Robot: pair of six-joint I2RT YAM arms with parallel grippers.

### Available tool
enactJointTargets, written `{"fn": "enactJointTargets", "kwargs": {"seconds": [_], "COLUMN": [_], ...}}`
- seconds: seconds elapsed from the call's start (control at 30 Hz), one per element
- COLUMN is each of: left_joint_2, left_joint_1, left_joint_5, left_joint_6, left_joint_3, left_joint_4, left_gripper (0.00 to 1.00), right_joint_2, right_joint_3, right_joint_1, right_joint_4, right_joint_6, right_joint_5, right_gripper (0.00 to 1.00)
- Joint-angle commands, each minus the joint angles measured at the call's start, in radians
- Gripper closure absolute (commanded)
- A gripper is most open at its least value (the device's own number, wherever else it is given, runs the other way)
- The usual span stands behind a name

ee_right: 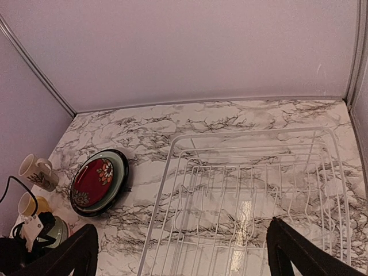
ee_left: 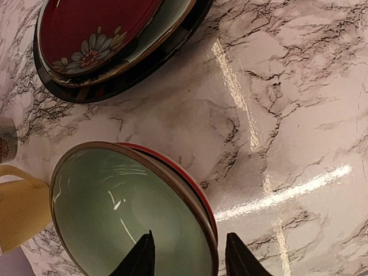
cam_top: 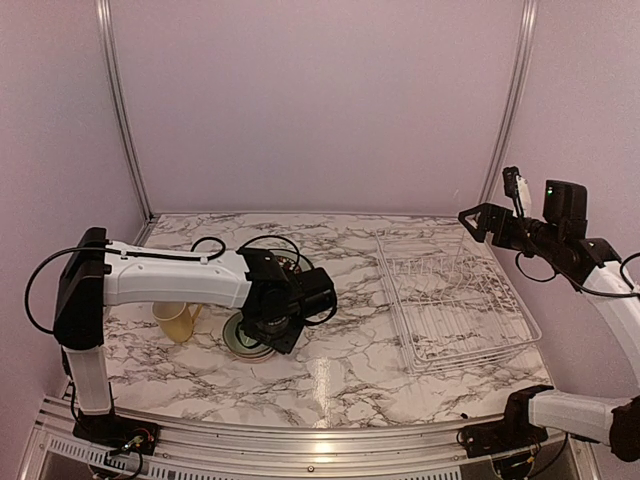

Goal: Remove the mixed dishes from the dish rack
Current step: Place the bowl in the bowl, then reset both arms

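The dish rack (cam_top: 455, 300) stands empty at the table's right, and it fills the lower right part of the right wrist view (ee_right: 253, 172). A pale green bowl (ee_left: 126, 213) is nested in a red-rimmed white bowl (ee_left: 198, 187) at the left. My left gripper (ee_left: 190, 256) is open astride their rim, one finger inside and one outside, neither touching. Behind them a red patterned plate (ee_left: 92, 29) lies on a pale green plate (ee_left: 172, 23) and a black-rimmed plate (ee_left: 132, 77). A yellow mug (cam_top: 175, 320) and a cream printed mug (ee_right: 34, 169) stand at the far left. My right gripper (cam_top: 478, 222) hangs open and empty, high above the rack.
The marble table (cam_top: 340, 370) is walled in by pale panels with aluminium posts (cam_top: 125, 120) at the back corners. A metal rail (cam_top: 300, 440) runs along the near edge. My left arm (cam_top: 170, 275) stretches low across the table's left half.
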Motion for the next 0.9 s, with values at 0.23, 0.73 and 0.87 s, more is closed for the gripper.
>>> {"fn": "enactJointTargets", "kwargs": {"seconds": [0.23, 0.73, 0.87], "left_joint_2": [-0.209, -0.77, -0.915], "left_joint_1": [0.008, 0.066, 0.176], "left_joint_5": [-0.087, -0.358, -0.3], "left_joint_6": [0.027, 0.317, 0.349], "left_joint_3": [0.103, -0.096, -0.211], "left_joint_4": [-0.006, 0.542, 0.651], "left_gripper": [0.33, 0.07, 0.01], "right_joint_2": [-0.013, -0.151, -0.196], "right_joint_3": [0.038, 0.047, 0.026], "right_joint_1": [0.007, 0.007, 0.007], "right_joint_4": [-0.015, 0.094, 0.12], "right_joint_6": [-0.005, -0.035, -0.011], "right_joint_5": [0.006, 0.075, 0.13], "right_gripper": [0.01, 0.02, 0.01]}}
